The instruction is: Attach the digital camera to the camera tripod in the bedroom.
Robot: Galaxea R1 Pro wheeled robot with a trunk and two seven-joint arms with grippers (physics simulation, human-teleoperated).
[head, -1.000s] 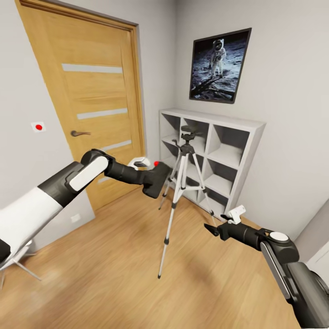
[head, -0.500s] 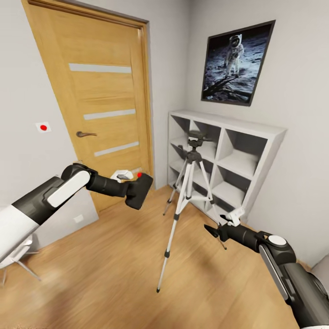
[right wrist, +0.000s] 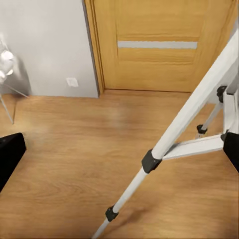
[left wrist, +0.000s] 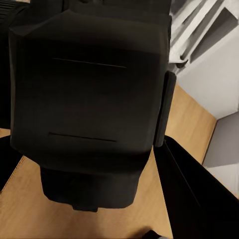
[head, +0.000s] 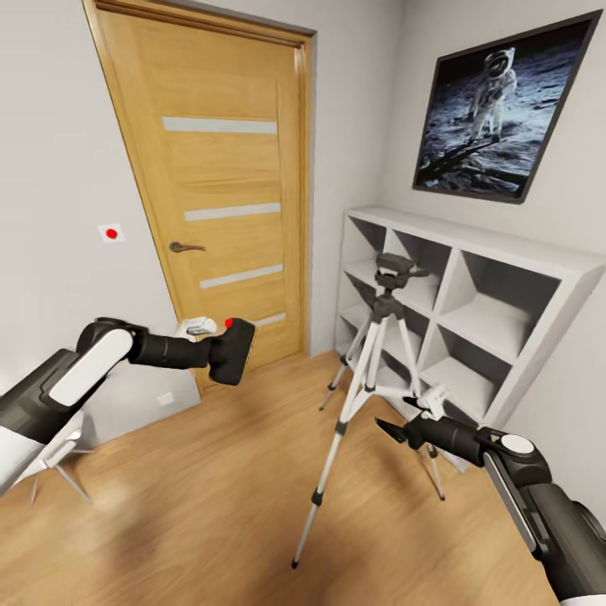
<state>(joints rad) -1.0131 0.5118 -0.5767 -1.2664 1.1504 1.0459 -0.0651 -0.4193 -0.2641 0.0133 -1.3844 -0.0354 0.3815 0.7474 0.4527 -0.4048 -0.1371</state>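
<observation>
One camera (head: 233,348) sits gripped in my left fingers (head: 220,349), well left of the tripod (head: 376,370) and lower than its head. My right fingers (head: 396,431) hang open by a leg.

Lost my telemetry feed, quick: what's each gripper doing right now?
Left gripper: shut on the small matte-black boxy digital camera.
Right gripper: open, holding nothing.

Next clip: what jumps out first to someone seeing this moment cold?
The tall silver-legged camera tripod stands on the wood floor before the white cubby shelving, its black head bare. At the left, the left gripper holds the black digital camera in the air before the orange-brown door. An astronaut picture hangs above the shelving.
</observation>
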